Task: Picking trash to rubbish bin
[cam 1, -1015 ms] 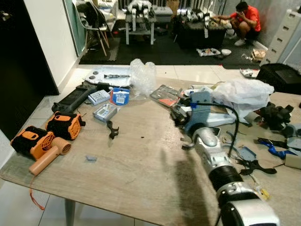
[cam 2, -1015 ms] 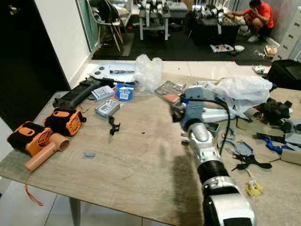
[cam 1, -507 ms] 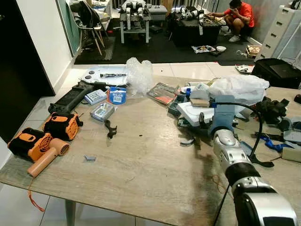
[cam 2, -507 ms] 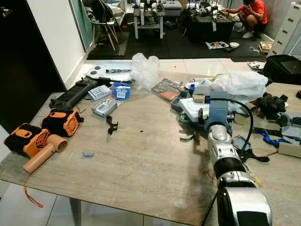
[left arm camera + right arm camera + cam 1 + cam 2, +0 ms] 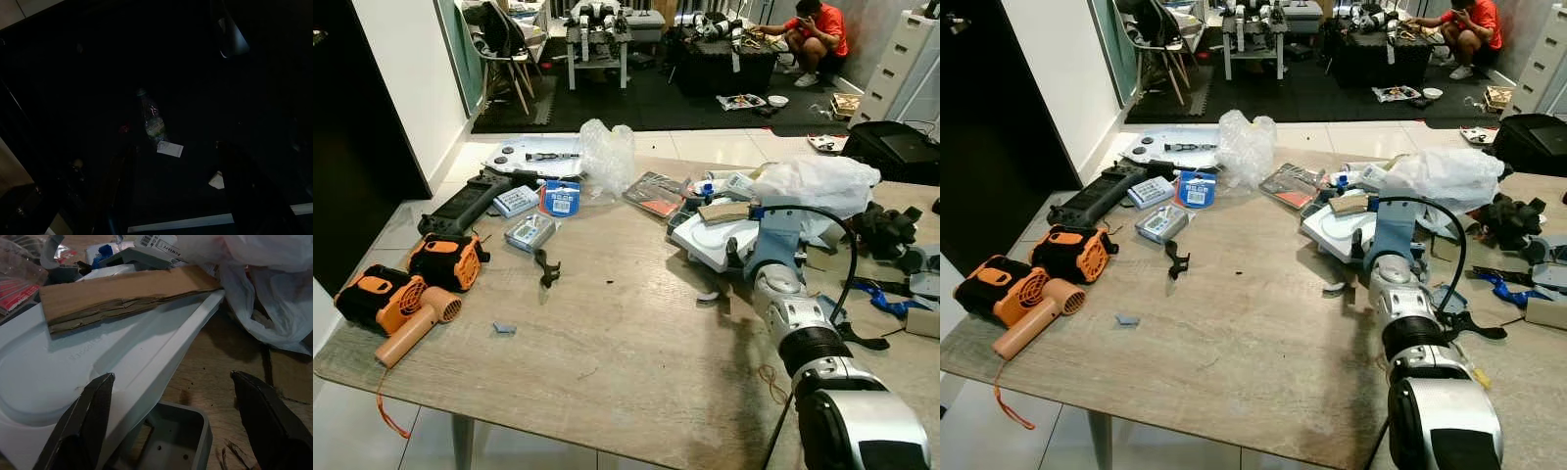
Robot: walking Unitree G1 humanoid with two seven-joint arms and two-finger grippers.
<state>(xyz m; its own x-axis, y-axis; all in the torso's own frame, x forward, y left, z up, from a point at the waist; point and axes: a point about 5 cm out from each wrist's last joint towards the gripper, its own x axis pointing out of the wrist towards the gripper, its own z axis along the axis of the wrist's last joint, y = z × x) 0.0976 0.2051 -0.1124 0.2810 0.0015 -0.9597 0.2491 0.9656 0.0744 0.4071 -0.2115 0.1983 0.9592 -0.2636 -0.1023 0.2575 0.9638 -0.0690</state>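
right gripper: fingers spread, over the table | white tray: just ahead, cardboard strip lying on it | left gripper: idle, fingers apart

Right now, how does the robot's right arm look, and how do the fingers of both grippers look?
The right arm is silver metal with a ribbed black ring at the joint, a blue-grey wrist block, and a black cable looping over it. A larger silver and black segment sits nearest the camera. The right gripper has two long black fingers, broad and tapering. The left gripper shows as two dark fingers in shade.
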